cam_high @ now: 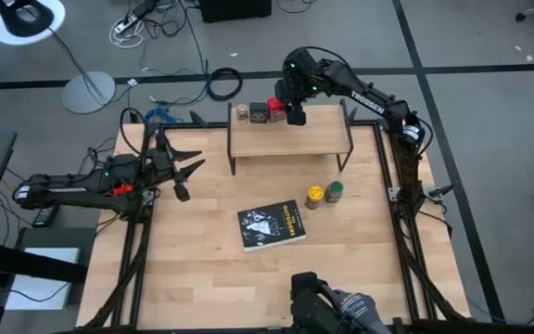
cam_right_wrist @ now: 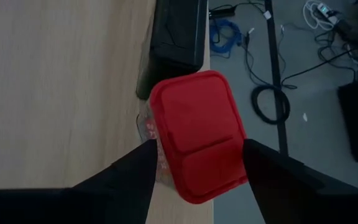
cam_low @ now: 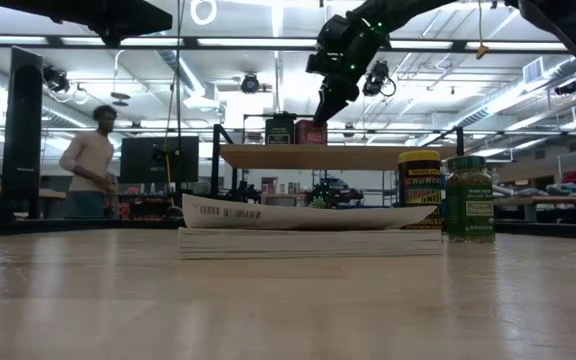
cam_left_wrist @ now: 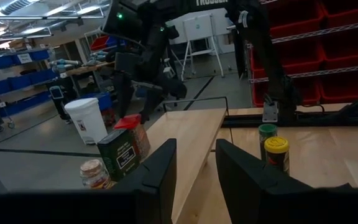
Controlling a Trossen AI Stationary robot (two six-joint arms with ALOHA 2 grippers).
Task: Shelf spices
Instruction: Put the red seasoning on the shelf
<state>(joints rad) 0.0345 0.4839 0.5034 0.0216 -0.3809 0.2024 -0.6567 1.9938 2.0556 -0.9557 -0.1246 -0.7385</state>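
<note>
Worktop (cam_high: pixel 202 269); shelf (cam_high: pixel 288 135) at far edge. Right gripper (cam_right_wrist: pixel 197 165) above red tin (cam_right_wrist: pixel 197 134) on shelf's back edge: wrist view shows jaws straddling lid, contact unclear. Dark tin (cam_high: pixel 258 113), pale jar (cam_high: pixel 242 111) alongside. Left gripper (cam_high: pixel 182 172) idle, jaws apart. Book (cam_low: pixel 298 228) leaves lower jars visible in low view.

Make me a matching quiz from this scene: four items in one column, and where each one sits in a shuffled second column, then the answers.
Column one:
1. red tin
2. yellow-topped jar
3. black book
4. left hand

Column two:
A. flat on the table, nearest the front edge
B. on the shelf, between the right hand's fingers
C. over the table's left side, away from the spices
D. on the table beside the green-topped jar

Pairs: 1-B, 2-D, 3-A, 4-C
</note>
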